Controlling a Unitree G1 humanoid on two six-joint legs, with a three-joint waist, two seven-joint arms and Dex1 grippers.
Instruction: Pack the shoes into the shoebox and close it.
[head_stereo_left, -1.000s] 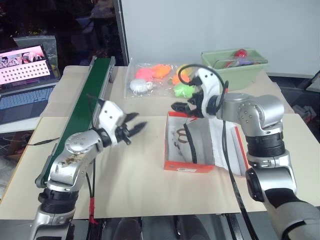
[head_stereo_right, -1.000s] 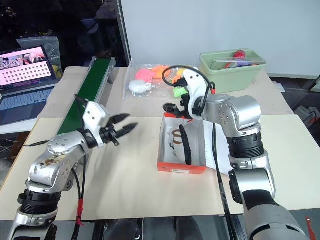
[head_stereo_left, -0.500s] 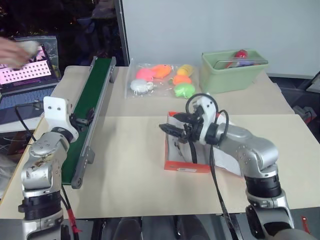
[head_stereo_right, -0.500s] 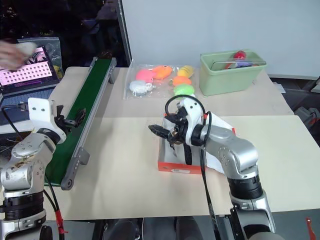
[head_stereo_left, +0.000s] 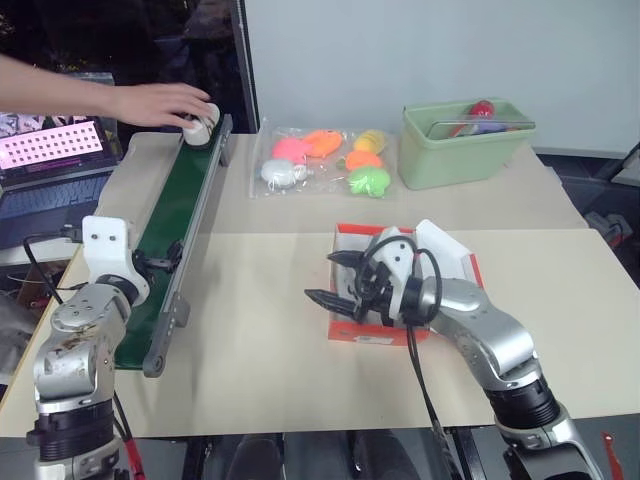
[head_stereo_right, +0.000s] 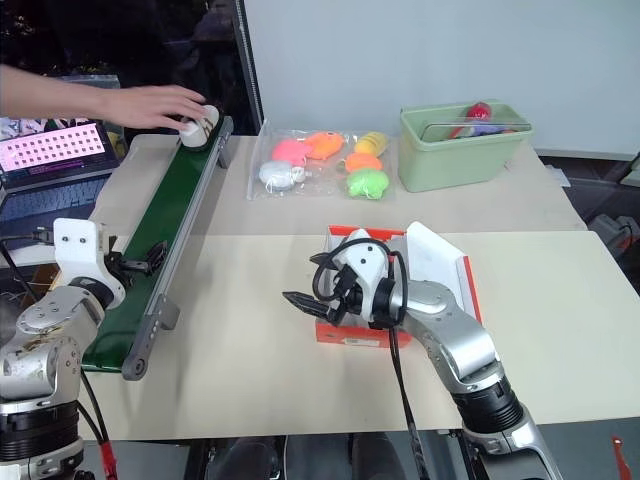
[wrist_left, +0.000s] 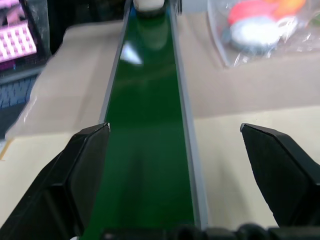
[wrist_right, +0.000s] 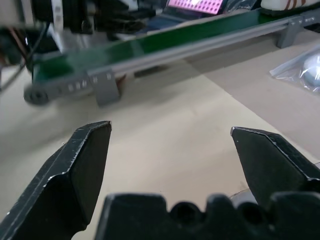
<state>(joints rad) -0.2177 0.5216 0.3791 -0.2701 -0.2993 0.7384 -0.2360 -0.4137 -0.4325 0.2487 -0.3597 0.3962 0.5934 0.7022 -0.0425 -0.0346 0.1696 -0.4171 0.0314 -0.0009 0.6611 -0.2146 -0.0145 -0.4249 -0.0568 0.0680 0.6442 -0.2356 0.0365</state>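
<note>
One shoe (head_stereo_right: 197, 127) rests under a person's hand (head_stereo_right: 150, 103) far up the conveyor (head_stereo_right: 160, 245); both empty grippers, left (wrist_left: 185, 165) and right (head_stereo_right: 322, 288), gape wide, shoebox (head_stereo_right: 392, 338) unclosed behind the right.

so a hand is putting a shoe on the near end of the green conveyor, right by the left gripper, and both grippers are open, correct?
Not quite. The hand sets the shoe on the far end of the green conveyor, away from the left gripper, as the left eye view shows. The rest holds: the left gripper and the right gripper are both open.
</note>
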